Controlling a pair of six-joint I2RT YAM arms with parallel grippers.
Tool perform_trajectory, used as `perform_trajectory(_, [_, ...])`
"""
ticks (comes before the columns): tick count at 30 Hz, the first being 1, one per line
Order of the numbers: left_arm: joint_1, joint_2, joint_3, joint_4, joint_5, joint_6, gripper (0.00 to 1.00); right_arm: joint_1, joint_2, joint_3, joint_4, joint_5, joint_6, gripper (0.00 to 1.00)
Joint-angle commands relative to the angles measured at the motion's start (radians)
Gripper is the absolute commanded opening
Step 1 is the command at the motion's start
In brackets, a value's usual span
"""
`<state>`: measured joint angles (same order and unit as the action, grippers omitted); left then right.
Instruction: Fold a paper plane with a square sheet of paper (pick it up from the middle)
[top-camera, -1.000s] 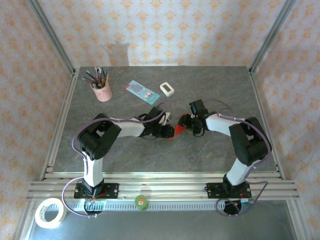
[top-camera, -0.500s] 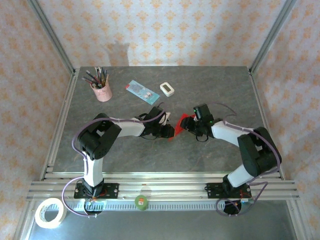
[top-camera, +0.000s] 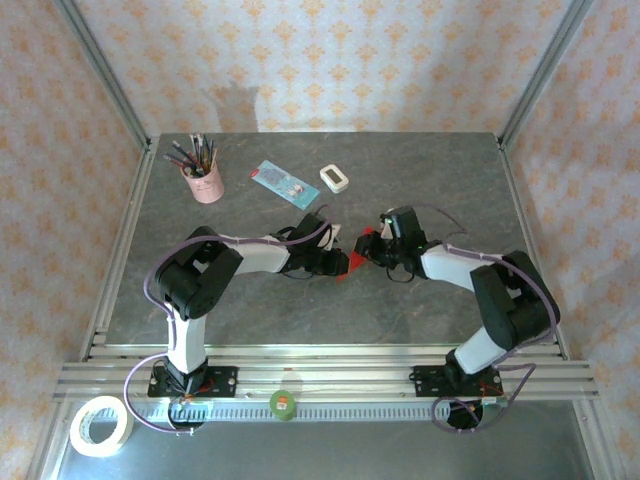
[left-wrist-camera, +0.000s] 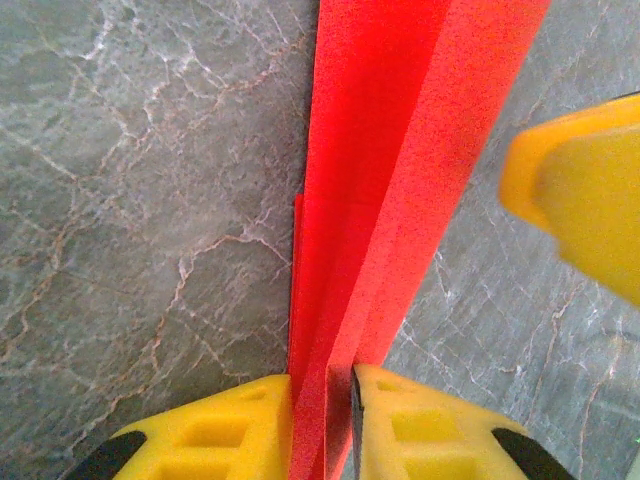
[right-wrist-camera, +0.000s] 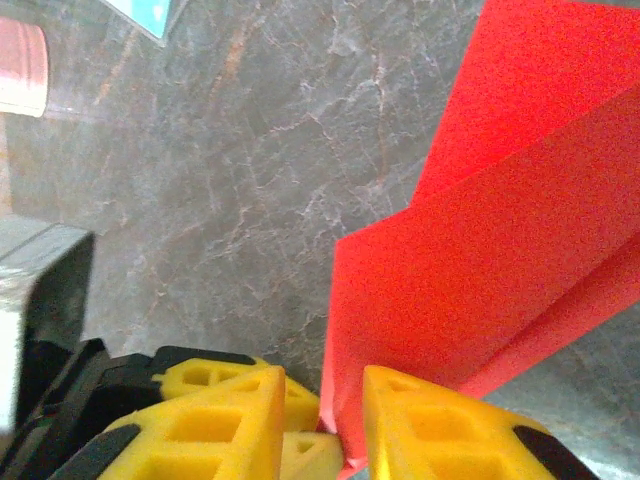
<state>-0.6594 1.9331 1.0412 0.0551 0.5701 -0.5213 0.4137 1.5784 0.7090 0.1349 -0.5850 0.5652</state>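
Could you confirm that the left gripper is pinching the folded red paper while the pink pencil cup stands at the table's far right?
Not quite: the top external view shows the pink pencil cup at the far left of the table, not right. The left gripper is indeed pinching the folded red paper.

Legible text, labels, numbers: none that I can read from here.
- light blue card (top-camera: 283, 181) on the surface (top-camera: 420, 300): small printed marks, too small to make out.
- green roll (top-camera: 284, 404) on the front rail (top-camera: 400, 385): orange patch, illegible.
- red paper (left-wrist-camera: 380, 150): plain faces in both wrist views.
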Motion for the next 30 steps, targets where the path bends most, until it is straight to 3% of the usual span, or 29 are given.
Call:
perform_trajectory(1, [-0.006, 0.073, -0.006, -0.052, -0.061, 0.030, 0.24, 0.004, 0.041, 0.040, 0.044, -0.007, 0.004, 0.25])
perform_trajectory(22, [-0.006, 0.076, -0.003, -0.060, -0.062, 0.033, 0.24, 0.003, 0.066, 0.046, 0.118, -0.055, 0.001, 0.22])
perform_trajectory(30, [-0.006, 0.078, -0.002, -0.060, -0.061, 0.031, 0.24, 0.003, 0.089, 0.059, 0.079, 0.004, -0.002, 0.20])
